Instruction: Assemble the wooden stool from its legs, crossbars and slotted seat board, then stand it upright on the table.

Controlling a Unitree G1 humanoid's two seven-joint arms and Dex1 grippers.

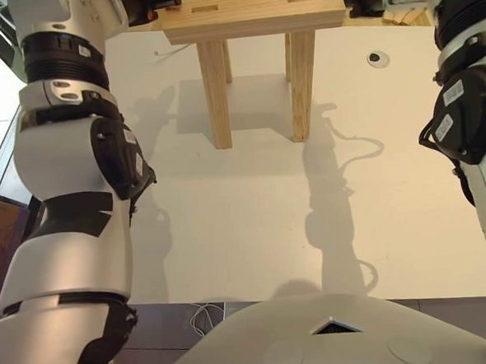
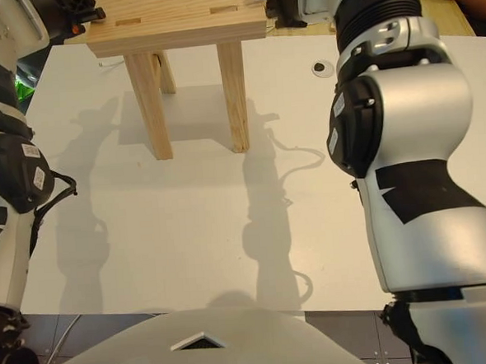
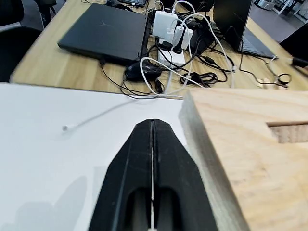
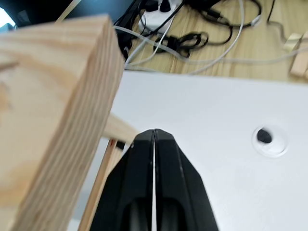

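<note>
The wooden stool stands upright on the white table (image 1: 254,222), its slotted seat board (image 1: 249,12) resting on pale legs (image 1: 215,93). My left gripper (image 3: 152,124) is shut with nothing between its fingers. It sits level with the seat board (image 3: 240,144), right beside the board's left end. My right gripper (image 4: 154,133) is also shut and empty, close beside the right end of the seat board (image 4: 53,110). Whether either gripper touches the wood I cannot tell. In the head views both grippers (image 1: 154,4) (image 2: 273,3) flank the seat at the far edge.
A round cable hole (image 1: 377,58) lies in the table right of the stool. Behind the table stands a wooden desk with a black laptop (image 3: 103,31), a power strip (image 3: 175,36) and tangled cables. A thin white cable (image 3: 96,115) lies on the table.
</note>
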